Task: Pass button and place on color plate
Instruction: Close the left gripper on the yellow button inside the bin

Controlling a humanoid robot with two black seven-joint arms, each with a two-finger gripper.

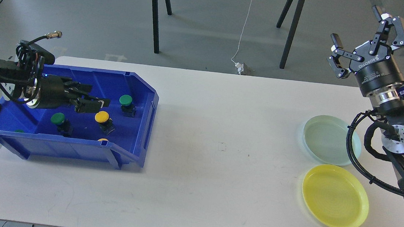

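White tabletop carries my work. Nearest my raised, spread right gripper lie a pale green plate, then a yellow plate below. Inside the blue bin, my left gripper hovers over a yellow button; whether its fingers are parted I cannot tell. Green buttons flank it.

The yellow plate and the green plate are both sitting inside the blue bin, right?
Not quite. The head view shows the yellow plate and the green plate on the white table, far to the right of the blue bin. The bin holds buttons instead.
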